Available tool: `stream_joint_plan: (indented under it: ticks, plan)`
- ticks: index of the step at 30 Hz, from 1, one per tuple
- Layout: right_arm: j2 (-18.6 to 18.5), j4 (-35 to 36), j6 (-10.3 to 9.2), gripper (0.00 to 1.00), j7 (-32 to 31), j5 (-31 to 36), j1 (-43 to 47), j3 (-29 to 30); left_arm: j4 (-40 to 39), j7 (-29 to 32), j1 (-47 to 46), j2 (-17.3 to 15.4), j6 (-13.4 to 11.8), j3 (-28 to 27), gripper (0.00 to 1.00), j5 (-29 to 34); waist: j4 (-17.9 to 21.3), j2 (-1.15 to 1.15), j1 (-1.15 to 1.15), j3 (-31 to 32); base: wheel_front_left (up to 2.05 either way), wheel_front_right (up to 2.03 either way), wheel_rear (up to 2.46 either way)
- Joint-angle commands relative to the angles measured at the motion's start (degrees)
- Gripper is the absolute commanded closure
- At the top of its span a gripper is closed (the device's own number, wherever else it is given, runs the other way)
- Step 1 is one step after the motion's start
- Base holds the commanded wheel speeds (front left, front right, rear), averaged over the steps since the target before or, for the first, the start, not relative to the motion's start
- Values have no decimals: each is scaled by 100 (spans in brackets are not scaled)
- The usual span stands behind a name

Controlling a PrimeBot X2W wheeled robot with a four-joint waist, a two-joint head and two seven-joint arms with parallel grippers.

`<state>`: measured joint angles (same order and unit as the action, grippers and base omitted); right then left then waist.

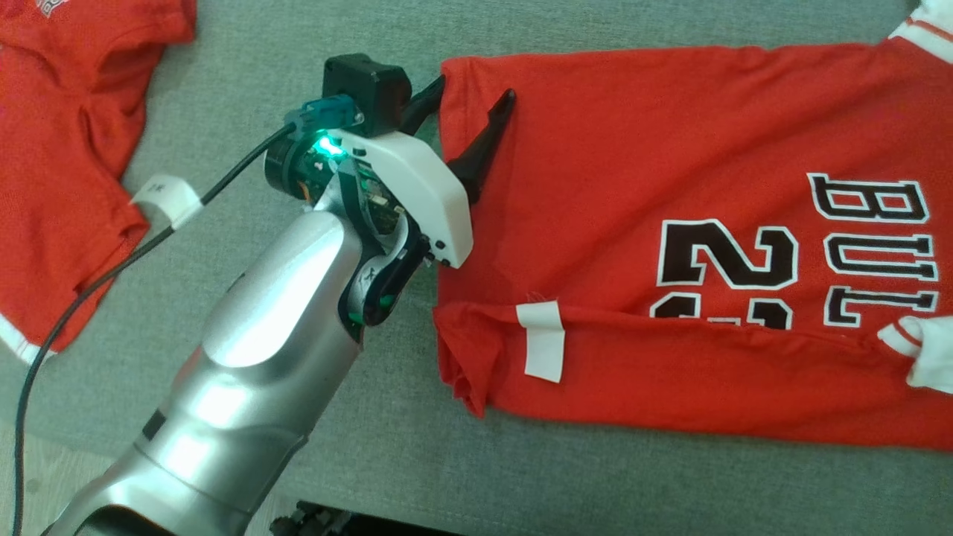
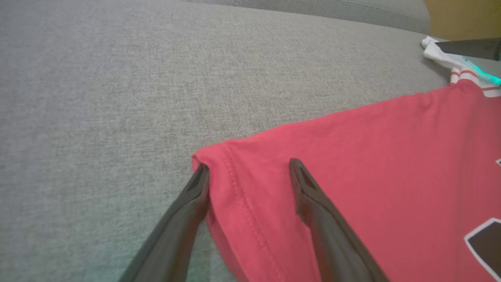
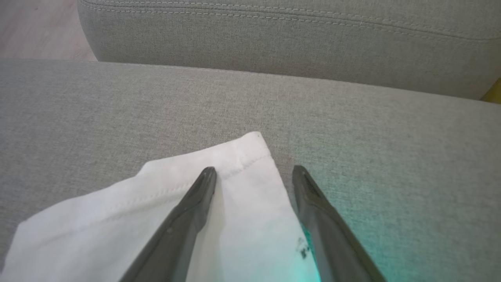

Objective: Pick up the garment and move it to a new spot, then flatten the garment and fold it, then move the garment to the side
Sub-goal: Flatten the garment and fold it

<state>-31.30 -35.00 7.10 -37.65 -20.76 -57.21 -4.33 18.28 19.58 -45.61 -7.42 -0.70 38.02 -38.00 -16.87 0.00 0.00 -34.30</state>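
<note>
Left gripper is spread wide and grips nothing. It straddles the hemmed corner of the garment, one finger on the grey cushion against the hem, the other on the red cloth.

Right gripper is also spread. One finger is on the white sleeve, the other just off its edge, and nothing is pinched.

The garment lies flat on the cushion. It is red knit with a stitched hem and black lettering outlined in white. Its near edge is folded over, with a white tape strip on the fold.

The cushion is a coarse grey weave, and the backrest has a stitched seam.

A second red shirt lies well apart on my left. My arm's black cable, with a white tag, runs between the two.
</note>
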Motion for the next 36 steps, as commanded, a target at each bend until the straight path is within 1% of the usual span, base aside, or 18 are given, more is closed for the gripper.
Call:
stream_joint_plan:
  ticks: [1, 7, 8, 9, 10, 14, 19, 23, 30, 36]
  plan:
    - [57, 132, 39, 0, -24, -58, -19, -106, -113, 50, -107, -195, -42, -110, 0, -20, 22, 0, 0, -6, 0, 0, 0]
    - [93, 143, 39, 0, -2, -171, -12, -344, -42, 81, -198, -171, -45, -92, 0, -34, 83, 0, 0, -27, 0, 0, 0]
    - [109, 132, 39, 7, -17, -203, -3, -392, -18, 86, -219, -170, -39, -86, 35, -34, 89, 0, 0, -30, 0, 0, 0]
    - [127, 132, 39, 77, -49, -251, 14, -476, 3, 80, -239, -168, -36, -86, 85, -33, 96, 0, 0, -33, 0, 0, 0]
    - [133, 146, 39, 100, -72, -308, 32, -568, 19, 66, -254, -168, -28, -87, 100, -33, 105, 0, 0, -38, 0, 0, 0]
    - [110, 251, 39, 100, 149, -567, 40, -780, 33, -11, -282, -189, 18, -97, 100, -43, 150, 0, 0, -39, 0, 0, 0]
    - [88, 416, 39, 100, 571, -1000, -31, -880, -99, -219, -202, -314, 18, -248, 100, -106, 304, 0, 0, 83, 0, 0, 0]
    - [-53, 660, 39, 100, 779, -1438, 85, -990, -306, -380, 22, -457, -3, -396, 100, -209, 477, 0, 0, 292, 0, 0, 0]
    - [-462, 1485, 39, 100, 944, -2144, 793, -1223, -891, -567, 572, -759, -99, -615, 100, -372, 828, 0, 0, 662, 0, 0, 0]
    - [-682, 2113, 39, 100, 1159, -2614, 1549, -1179, -1390, -660, 1126, -1035, -258, -759, 100, -455, 1106, 0, 0, 1073, 0, 0, 0]
